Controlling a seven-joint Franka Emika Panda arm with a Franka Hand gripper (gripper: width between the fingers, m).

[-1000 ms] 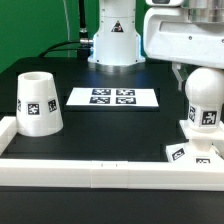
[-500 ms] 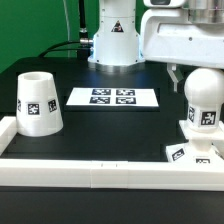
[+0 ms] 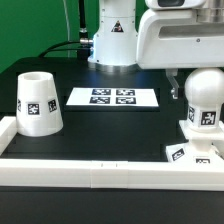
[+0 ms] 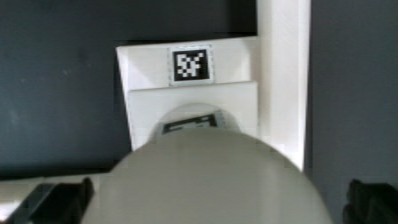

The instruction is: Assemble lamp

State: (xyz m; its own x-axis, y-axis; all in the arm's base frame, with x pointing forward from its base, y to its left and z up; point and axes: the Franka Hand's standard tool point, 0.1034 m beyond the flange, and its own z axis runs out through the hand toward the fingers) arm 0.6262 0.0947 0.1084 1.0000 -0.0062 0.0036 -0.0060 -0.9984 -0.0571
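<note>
The white rounded bulb (image 3: 203, 100) stands upright on the flat square base (image 3: 188, 153) at the exterior view's right, against the white rail. The large tapered shade (image 3: 38, 103) stands apart at the exterior view's left, open end up. My gripper (image 3: 190, 80) hangs just above and behind the bulb, with one finger (image 3: 176, 82) showing beside it. In the wrist view the bulb (image 4: 210, 165) fills the space between my two dark fingertips (image 4: 54, 200), with gaps on both sides, above the tagged base (image 4: 160, 70). My gripper (image 4: 210, 202) is open and holds nothing.
The marker board (image 3: 112, 97) lies flat in the middle of the black table. A white rail (image 3: 100, 172) edges the table's front and runs beside the base in the wrist view (image 4: 285, 60). The arm's white pedestal (image 3: 112, 40) stands at the back.
My gripper has moved lower and a little toward the exterior view's left, closer round the bulb. The bulb, base and shade have not moved.
</note>
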